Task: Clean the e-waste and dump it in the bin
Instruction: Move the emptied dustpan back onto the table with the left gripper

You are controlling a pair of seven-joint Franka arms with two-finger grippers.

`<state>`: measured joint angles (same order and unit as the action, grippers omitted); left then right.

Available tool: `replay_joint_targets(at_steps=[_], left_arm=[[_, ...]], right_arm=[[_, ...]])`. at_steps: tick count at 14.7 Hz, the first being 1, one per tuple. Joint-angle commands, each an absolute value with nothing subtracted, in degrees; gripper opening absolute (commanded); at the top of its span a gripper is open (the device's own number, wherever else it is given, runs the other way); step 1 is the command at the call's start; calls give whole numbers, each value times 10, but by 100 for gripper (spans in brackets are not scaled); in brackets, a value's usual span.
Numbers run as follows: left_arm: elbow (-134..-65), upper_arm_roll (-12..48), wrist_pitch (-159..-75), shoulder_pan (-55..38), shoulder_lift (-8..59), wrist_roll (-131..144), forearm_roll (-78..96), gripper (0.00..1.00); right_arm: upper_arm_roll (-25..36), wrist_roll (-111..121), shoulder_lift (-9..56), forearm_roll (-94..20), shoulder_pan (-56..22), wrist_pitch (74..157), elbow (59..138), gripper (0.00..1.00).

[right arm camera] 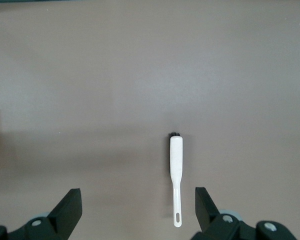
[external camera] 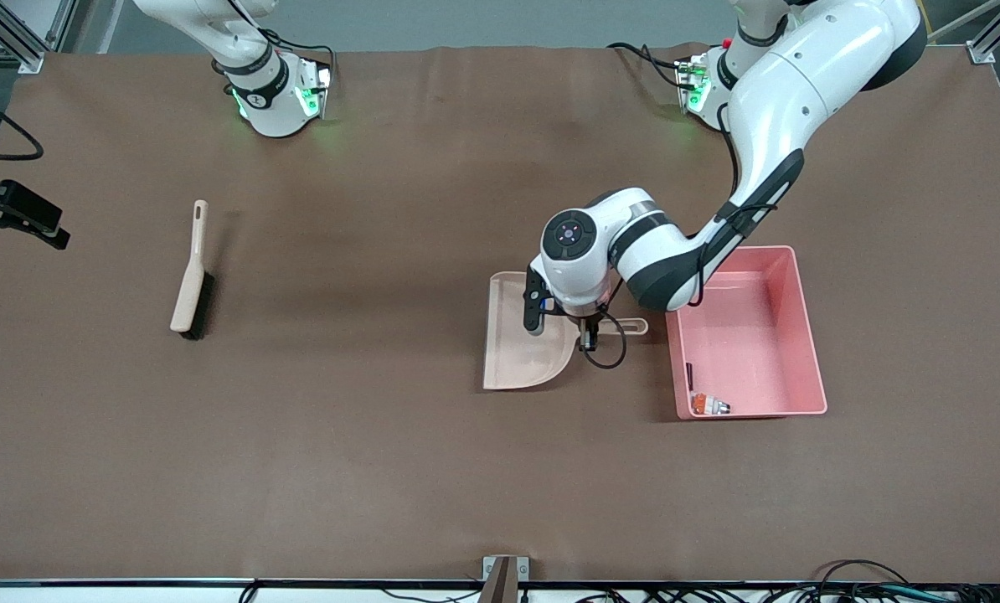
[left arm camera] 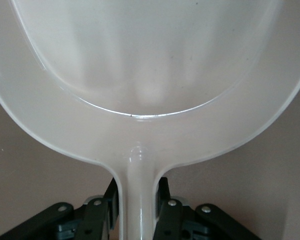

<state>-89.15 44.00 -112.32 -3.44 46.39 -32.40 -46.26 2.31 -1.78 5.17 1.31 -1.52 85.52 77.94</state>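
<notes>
left gripper (left arm camera: 135, 210) has its fingers clamped tight on the handle of the beige dustpan (external camera: 521, 352), which is held above the brown desk (external camera: 383, 469) just beside the pink bin (external camera: 793, 335). both e-waste bits are in the bin: the orange-and-white component (external camera: 709, 406) in its corner nearest the front camera, the dark block (external camera: 689, 374) by the wall facing the dustpan. right gripper (right arm camera: 137, 210) hangs with fingers spread wide and empty over the brush (external camera: 192, 272) toward the right arm's end.

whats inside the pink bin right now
In the pink bin, two e-waste parts lie at the end nearest the front camera: an orange-and-white component in the corner and a dark block along the wall. The left arm covers part of the floor.
</notes>
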Motion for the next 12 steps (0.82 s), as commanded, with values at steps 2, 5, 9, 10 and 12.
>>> replay_joint_targets(at_steps=[2, 5, 9, 10, 12], left_arm=[[-879, 426, -1124, -54, 468, -273, -475, 15], [-875, 395, -1139, -80, 468, -262, -475, 18], [-875, 392, -1158, -80, 474, -266, -496, 21], [-875, 392, -1158, -79, 475, -267, -505, 21], [-875, 391, -1162, -78, 477, -268, -508, 22]], right_arm=[[25, -18, 50, 6, -14, 852, 776, 100], [25, -18, 51, 5, -13, 853, 776, 100], [25, -19, 51, 5, -16, 852, 776, 100], [25, -19, 51, 5, -16, 851, 776, 100], [25, -20, 51, 5, -16, 850, 776, 100]])
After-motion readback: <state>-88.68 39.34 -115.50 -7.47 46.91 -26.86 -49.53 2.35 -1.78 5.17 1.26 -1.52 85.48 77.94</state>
